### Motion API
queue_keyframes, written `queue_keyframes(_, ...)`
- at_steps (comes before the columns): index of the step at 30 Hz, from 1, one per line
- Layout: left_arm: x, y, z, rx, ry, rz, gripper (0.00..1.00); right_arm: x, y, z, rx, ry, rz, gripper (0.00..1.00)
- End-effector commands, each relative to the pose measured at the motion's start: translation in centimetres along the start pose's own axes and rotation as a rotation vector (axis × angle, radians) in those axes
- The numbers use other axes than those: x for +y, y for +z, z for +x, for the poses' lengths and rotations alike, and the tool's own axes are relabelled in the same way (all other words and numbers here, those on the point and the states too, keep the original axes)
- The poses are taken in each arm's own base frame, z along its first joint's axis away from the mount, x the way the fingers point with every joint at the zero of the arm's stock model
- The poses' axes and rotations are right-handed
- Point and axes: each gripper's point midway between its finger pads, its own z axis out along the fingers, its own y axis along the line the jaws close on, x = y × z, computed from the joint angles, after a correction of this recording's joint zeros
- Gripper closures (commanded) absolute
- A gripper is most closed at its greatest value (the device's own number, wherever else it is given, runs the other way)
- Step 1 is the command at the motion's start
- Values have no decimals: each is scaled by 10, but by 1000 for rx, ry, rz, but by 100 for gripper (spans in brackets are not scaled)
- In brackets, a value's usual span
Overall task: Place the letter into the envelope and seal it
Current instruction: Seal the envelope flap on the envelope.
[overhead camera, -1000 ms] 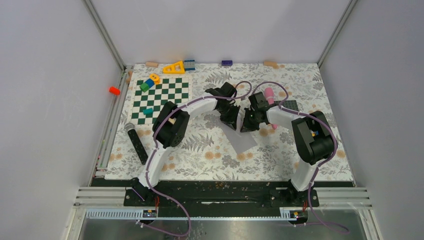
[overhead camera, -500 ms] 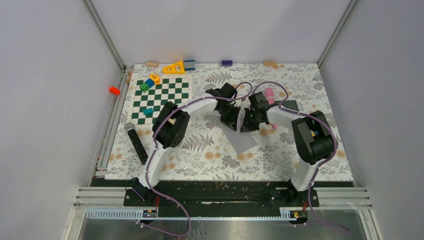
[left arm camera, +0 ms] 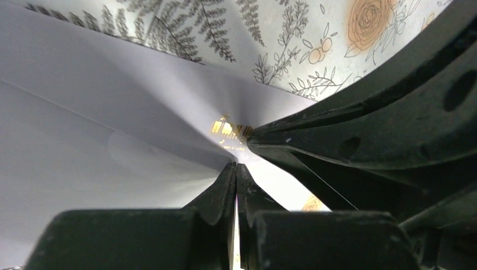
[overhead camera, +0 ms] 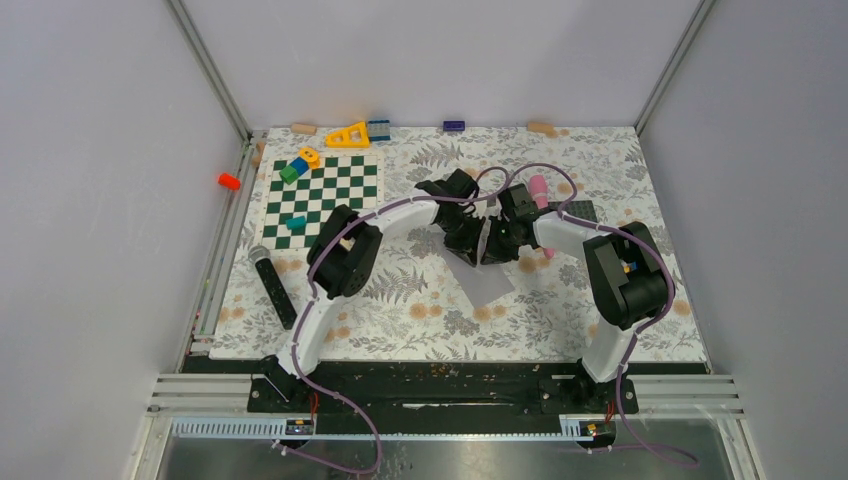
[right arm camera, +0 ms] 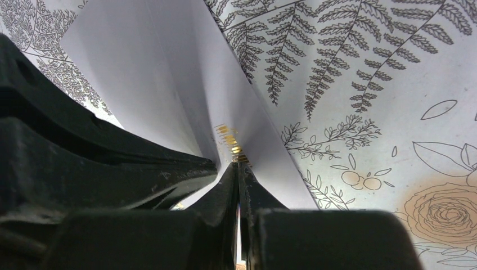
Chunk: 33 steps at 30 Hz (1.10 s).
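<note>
Left gripper [left arm camera: 235, 166] and right gripper [right arm camera: 237, 164], side by side, each clamp the envelope [overhead camera: 487, 282] by its raised far edge. Its free end lies toward 6 o'clock on the floral cloth [overhead camera: 420, 322], where there is open room. The chessboard [overhead camera: 325, 195] sits at 10 o'clock.

The left gripper [overhead camera: 467, 244] has moved toward 3 o'clock and now touches the right gripper [overhead camera: 493, 243]. The gap between them over the envelope [overhead camera: 487, 283] is gone.

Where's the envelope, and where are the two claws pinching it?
envelope [overhead camera: 488, 284], top view, its bare lower corner.
left gripper [left arm camera: 236, 166], left wrist view, its closed fingertips.
right gripper [right arm camera: 238, 165], right wrist view, its closed fingertips.
</note>
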Motion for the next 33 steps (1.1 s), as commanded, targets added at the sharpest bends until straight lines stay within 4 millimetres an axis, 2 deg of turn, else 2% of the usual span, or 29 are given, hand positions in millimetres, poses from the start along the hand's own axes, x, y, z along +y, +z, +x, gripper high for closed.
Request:
queue_keyframes(1,-5,27,34,115,-7,-5,100,-23,11,15,49,-16,96,100)
queue_keyframes(11,2,30,39,116,-14,-33,100,-26,9,16,56,-25,108,100)
queue_keyframes(20,20,26,37,106,-59,-57,100,-33,-6,15,60,-77,118,100)
queue_keyframes(27,22,26,32,92,-73,-56,100,-33,-14,21,70,-107,113,100)
queue_keyframes(33,20,29,29,92,-83,-43,100,-30,-10,25,88,-96,105,100)
